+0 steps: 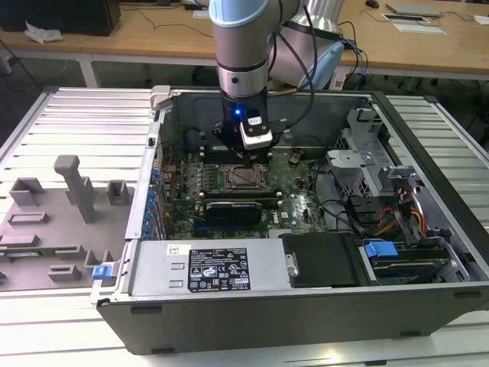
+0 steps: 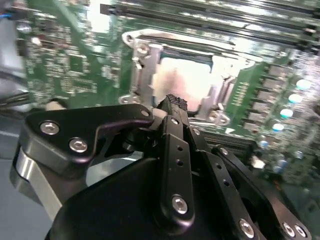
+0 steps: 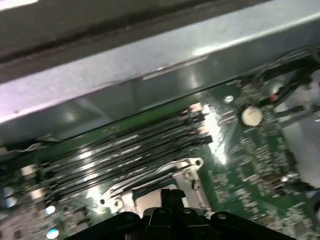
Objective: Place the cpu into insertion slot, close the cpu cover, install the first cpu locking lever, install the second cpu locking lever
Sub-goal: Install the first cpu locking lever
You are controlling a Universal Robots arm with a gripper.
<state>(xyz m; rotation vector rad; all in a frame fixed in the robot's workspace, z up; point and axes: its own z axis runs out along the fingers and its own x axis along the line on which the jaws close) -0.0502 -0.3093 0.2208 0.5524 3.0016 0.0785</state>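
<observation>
Silver-grey cpu [image 2: 186, 82] seated in insertion slot [image 1: 246, 177] mid-motherboard, cpu cover [image 2: 145, 75] down around it; black claw [image 2: 175, 103], fingers together and empty, poised just above the socket's edge, apparently for pressing the levers.

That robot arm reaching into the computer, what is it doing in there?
The robot arm's claw hangs just above the cpu, a pale silver chip already sitting in the insertion slot on the green board. The cpu cover, a thin metal frame, lies down around the chip. The claw's fingers are pinched together and hold nothing. All this is inside the open computer case.
</observation>
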